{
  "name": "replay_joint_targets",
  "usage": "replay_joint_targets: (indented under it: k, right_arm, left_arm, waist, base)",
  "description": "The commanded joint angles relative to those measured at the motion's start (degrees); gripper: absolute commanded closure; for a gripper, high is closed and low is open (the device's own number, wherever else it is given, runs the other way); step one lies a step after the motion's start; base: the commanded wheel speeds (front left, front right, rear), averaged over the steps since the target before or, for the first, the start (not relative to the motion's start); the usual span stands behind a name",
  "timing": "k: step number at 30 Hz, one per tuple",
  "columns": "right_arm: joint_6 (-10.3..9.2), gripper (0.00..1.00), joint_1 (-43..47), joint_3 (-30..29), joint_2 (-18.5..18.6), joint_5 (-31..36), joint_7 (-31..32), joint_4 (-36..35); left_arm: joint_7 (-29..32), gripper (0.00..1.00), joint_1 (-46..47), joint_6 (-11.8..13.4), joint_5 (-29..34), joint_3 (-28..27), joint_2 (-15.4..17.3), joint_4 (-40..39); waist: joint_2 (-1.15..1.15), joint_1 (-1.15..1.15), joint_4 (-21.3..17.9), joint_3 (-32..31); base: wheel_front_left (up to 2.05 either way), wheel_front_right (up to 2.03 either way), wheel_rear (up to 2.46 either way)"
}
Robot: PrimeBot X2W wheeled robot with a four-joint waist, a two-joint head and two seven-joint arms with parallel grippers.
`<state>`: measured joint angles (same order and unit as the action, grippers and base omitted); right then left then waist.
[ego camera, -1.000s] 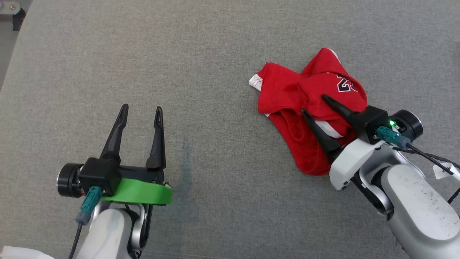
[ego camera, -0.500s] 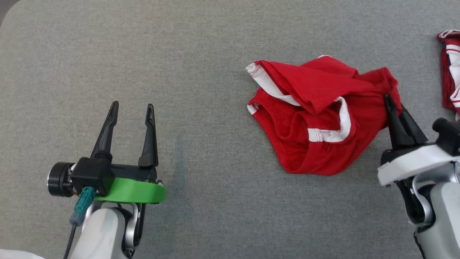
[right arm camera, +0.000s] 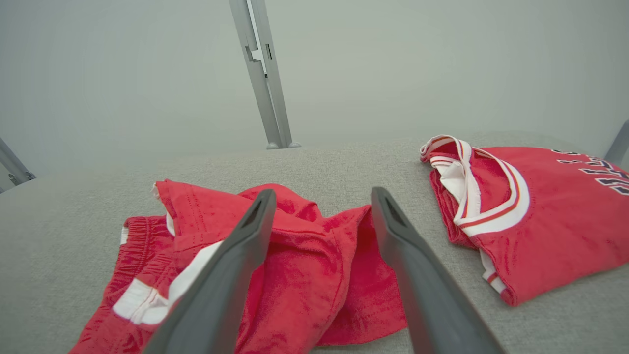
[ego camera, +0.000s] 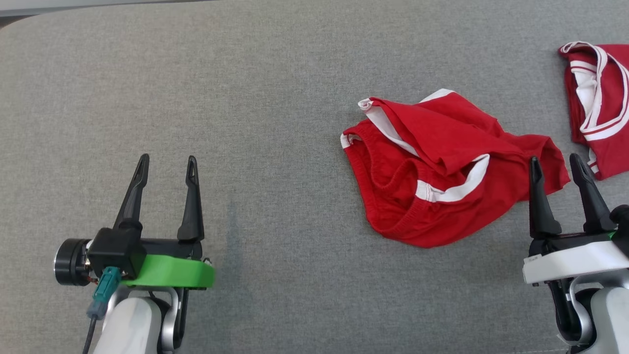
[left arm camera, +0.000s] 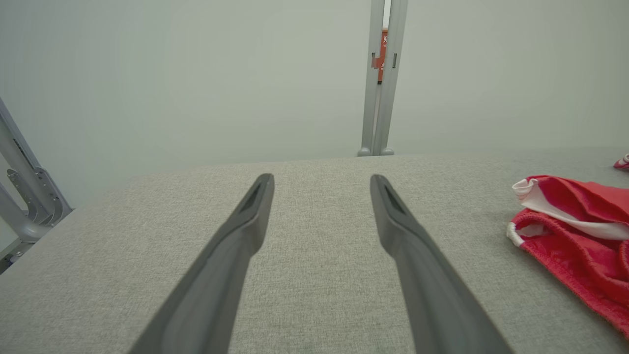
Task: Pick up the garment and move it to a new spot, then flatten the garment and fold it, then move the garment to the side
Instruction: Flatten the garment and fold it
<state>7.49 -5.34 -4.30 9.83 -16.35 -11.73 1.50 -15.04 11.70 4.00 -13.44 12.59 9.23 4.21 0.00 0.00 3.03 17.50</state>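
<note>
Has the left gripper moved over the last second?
No. The left gripper keeps the same offset from the faint dark streak to its right. Both slid down-left together in the head view, so the camera shifted.

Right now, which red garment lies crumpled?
The shorts, with the elastic waistband, by the right gripper. The jersey at the far right lies folded flat.

Garment (ego camera: pixel 442 147) lies on the surface (ego camera: pixel 245 98), a jersey (ego camera: pixel 612 147) to its right.
</note>
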Motion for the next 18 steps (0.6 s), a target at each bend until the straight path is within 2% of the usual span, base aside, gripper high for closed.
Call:
replay_joint_targets:
  k: [1,10,18]
  right_arm:
    - [0.0,0.0,1.17,0.8,0.43,1.41,-0.12,-1.76]
    - [0.0,0.0,6.44,4.31,-0.36,3.33,4.13,-10.27]
    - [0.0,0.0,8.54,4.16,-0.83,3.61,6.02,-13.09]
  left_arm:
    - [-0.17,0.0,-0.96,0.37,0.2,-0.44,0.47,0.28]
    - [0.69,0.0,-5.28,1.6,0.01,-0.37,1.18,0.01]
    - [1.62,0.0,-6.83,2.16,-0.19,-0.09,1.7,-1.15]
  waist:
    - [0.0,0.0,-0.57,-1.3]
    - [0.0,0.0,-1.27,-5.97]
    - [0.0,0.0,-1.36,-6.85]
  base:
    - [0.0,0.0,0.0]
    - [0.0,0.0,0.0]
    - [0.0,0.0,0.0]
